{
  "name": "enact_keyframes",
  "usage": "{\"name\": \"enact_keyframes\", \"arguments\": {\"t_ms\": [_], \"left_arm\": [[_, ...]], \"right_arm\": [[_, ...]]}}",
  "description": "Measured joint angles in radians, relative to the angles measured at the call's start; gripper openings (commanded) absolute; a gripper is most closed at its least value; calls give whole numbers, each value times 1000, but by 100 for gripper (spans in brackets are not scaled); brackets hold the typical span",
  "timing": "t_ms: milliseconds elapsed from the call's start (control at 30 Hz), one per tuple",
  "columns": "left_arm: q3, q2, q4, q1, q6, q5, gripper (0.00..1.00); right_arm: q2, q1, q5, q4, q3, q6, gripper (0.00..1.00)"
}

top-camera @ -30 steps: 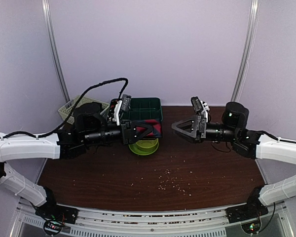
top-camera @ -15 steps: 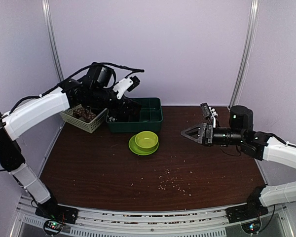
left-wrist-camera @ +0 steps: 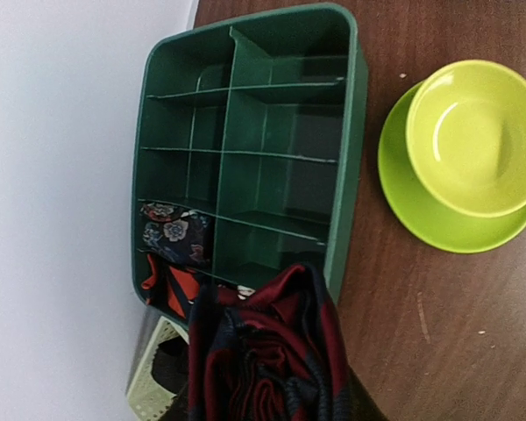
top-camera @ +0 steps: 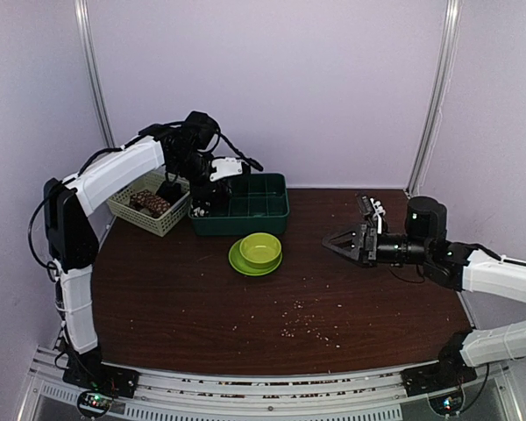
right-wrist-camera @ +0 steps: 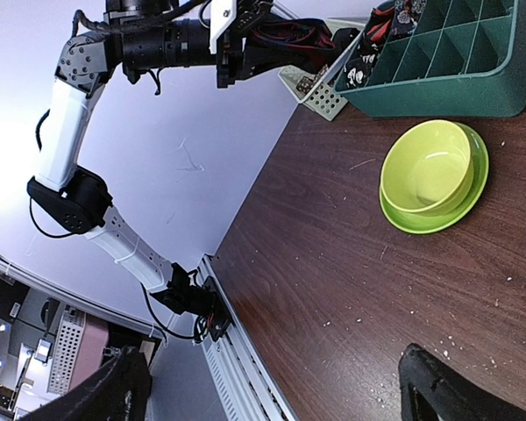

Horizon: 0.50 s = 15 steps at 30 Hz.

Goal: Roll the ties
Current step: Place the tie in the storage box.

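Observation:
My left gripper [top-camera: 205, 203] is shut on a rolled red and navy striped tie [left-wrist-camera: 272, 351] and holds it over the near-left corner of the dark green divided tray [top-camera: 267, 215]. The tie hides the fingers in the left wrist view. Three rolled ties lie in the tray's left-end compartments: a dark floral one [left-wrist-camera: 175, 241], a red and black one [left-wrist-camera: 169, 289] and a black and white one. The other compartments of the tray [left-wrist-camera: 342, 175] look empty. My right gripper [top-camera: 333, 242] is open and empty, well above the table to the right of the bowl, with its fingers [right-wrist-camera: 447, 390] spread wide.
A lime-green bowl [top-camera: 260, 249] stands on a lime-green plate [top-camera: 242, 262] just in front of the tray. A pale lattice basket [top-camera: 127, 209] with dark contents stands left of the tray. Crumbs [top-camera: 302, 323] dot the table's middle. Walls enclose the back and sides.
My left arm carried the rolled striped tie from over the bowl and swung it back to the tray's left end. My right gripper drew back to the right and stayed open.

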Motion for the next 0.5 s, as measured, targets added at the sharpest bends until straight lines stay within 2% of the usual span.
{"name": "enact_keyframes", "arguments": {"t_ms": [133, 267, 500], "left_arm": [[70, 67, 5, 24, 117, -51, 0], [77, 115, 20, 41, 216, -101, 0], [99, 216, 86, 63, 321, -161, 0]], "right_arm": [[10, -5, -13, 38, -13, 27, 100], [12, -7, -19, 72, -29, 48, 100], [16, -17, -33, 118, -71, 84, 100]]}}
